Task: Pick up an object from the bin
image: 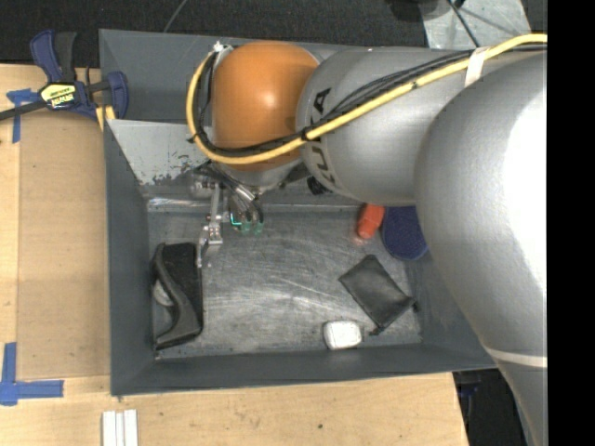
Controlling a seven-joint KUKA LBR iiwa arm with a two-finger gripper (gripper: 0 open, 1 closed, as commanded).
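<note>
The arm reaches across the grey bin, its pincer at ten o'clock, by the top end of a black curved object lying at eight; released or clenched, one cannot tell. A black pad lies at four, a white lump at five.

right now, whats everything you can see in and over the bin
grey metal bin: one, grey, centre of view
black curved object: one, black, floor's left side
black flat square pad: one, black, floor's right side
small white rounded block: one, white, by front wall
orange cylinder: one, orange, back right
blue rounded object: one, blue, back right, partly under arm
silver robot arm with orange wrist cover: one, silver and orange, reaching from right
</note>
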